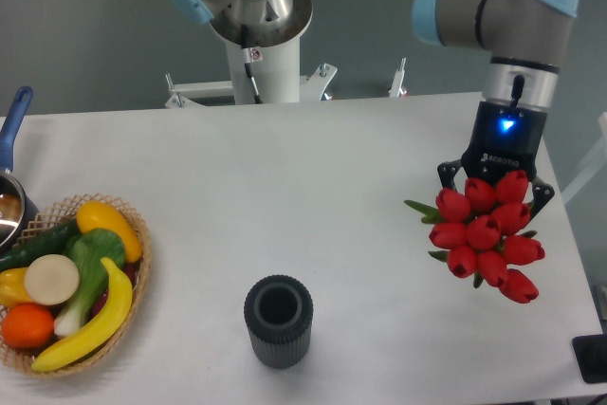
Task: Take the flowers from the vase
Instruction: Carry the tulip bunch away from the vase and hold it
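Observation:
The flowers (486, 236), a tight bunch of red tulip buds with green leaves, hang at the right side above the table, held clear of the vase. My gripper (495, 189) is shut on them from above; its fingertips are mostly hidden behind the buds, and the stems are out of sight. The vase (278, 321), a dark grey ribbed cylinder, stands upright and empty near the front middle of the table, well to the left of the gripper.
A woven wicker basket (137, 251) with toy fruit and vegetables sits at the front left. A pot with a blue handle (13, 128) pokes in at the left edge. A white robot pedestal (258, 40) stands behind the table. A dark object (592, 358) lies at the front right corner.

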